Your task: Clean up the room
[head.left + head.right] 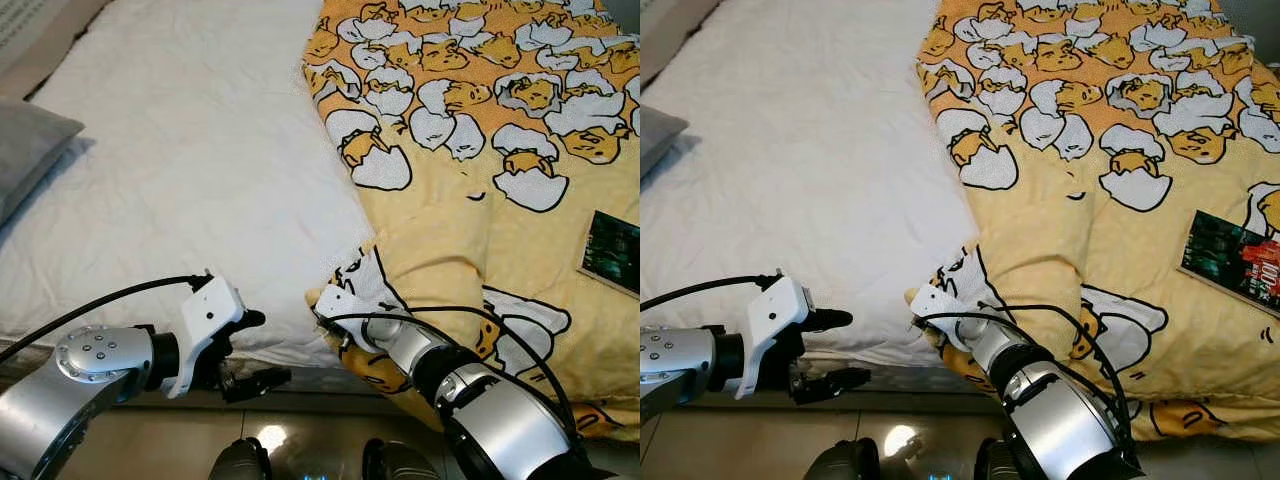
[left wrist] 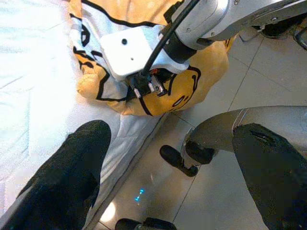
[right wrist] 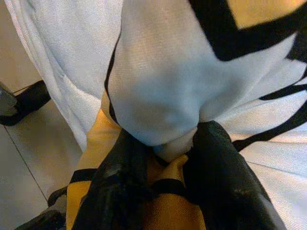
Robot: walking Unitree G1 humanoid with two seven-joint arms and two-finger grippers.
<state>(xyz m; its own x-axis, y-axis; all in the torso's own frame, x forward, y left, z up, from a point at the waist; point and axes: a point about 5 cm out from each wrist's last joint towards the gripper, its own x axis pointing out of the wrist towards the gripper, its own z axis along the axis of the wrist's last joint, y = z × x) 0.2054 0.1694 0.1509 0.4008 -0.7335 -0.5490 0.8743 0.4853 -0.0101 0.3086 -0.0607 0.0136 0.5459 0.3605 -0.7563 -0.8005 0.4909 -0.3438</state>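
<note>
Right gripper at the foot edge of the bed: fingers pinching a fold at the near corner of the yellow egg-print duvet, probably to drag it across the bare white sheet and spread it. Left gripper hangs just off the same edge, beside the mattress, fingers spread, holding nothing, likely waiting to take a second hold. A book lies on the duvet toward the right edge; a grey pillow sits at the left edge.

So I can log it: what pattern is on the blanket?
Yellow blanket printed with cartoon egg figures in white shells; clearest in the left eye view.
</note>
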